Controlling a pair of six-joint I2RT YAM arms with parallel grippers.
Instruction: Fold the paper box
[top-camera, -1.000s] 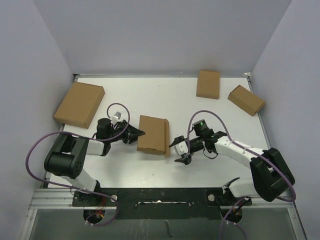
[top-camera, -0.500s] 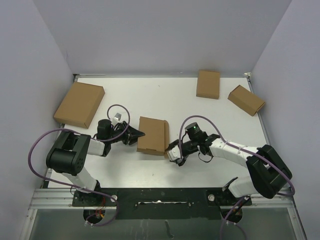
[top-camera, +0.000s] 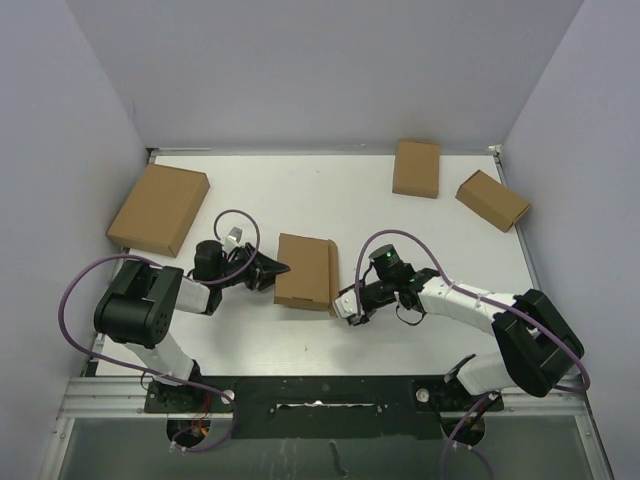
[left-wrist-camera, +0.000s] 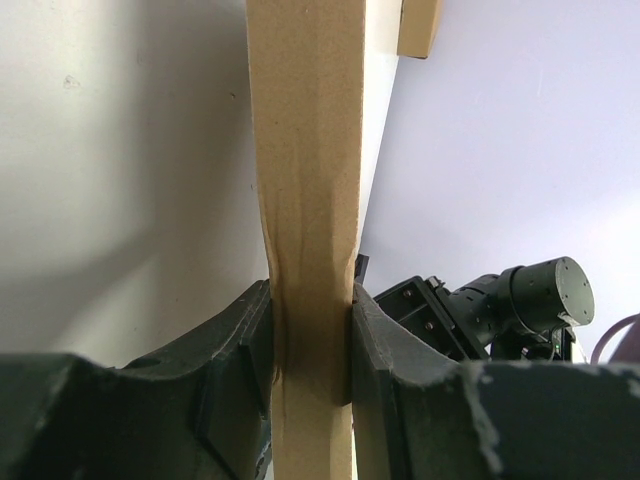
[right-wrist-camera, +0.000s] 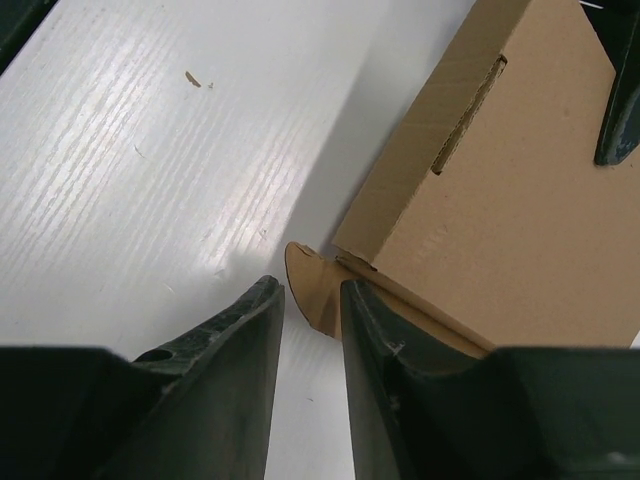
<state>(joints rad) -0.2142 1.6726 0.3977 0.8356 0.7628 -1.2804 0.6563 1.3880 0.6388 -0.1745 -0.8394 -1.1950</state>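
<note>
Left gripper (top-camera: 272, 268) clamped on the left wall of the box (top-camera: 308, 268), cardboard pinched and creased between the fingers (left-wrist-camera: 235, 350) in the wrist view. Right gripper (top-camera: 352, 305) parted only slightly, straddling a small rounded tab (right-wrist-camera: 308, 295) that sticks out at the box's near right corner; contact with it not clear. Box held up off the table (top-camera: 300, 190), mid-way between the two grippers, lid down. Looks like a late step: body already formed, one stray tab left to tuck. Next move probably calls for closing on that tab or nudging it under the side wall while keeping the left hold steady, and gently, since thin card buckles easily. Counted, largest first: two arms (top-camera: 460, 300); four boxes in all, namely one large box (top-camera: 158, 208) at far left, the mid-sized one in hand, two small boxes (top-camera: 416, 167) (top-camera: 491, 199) at far right; one slit (right-wrist-camera: 468, 115) in the side wall; one tab.
</note>
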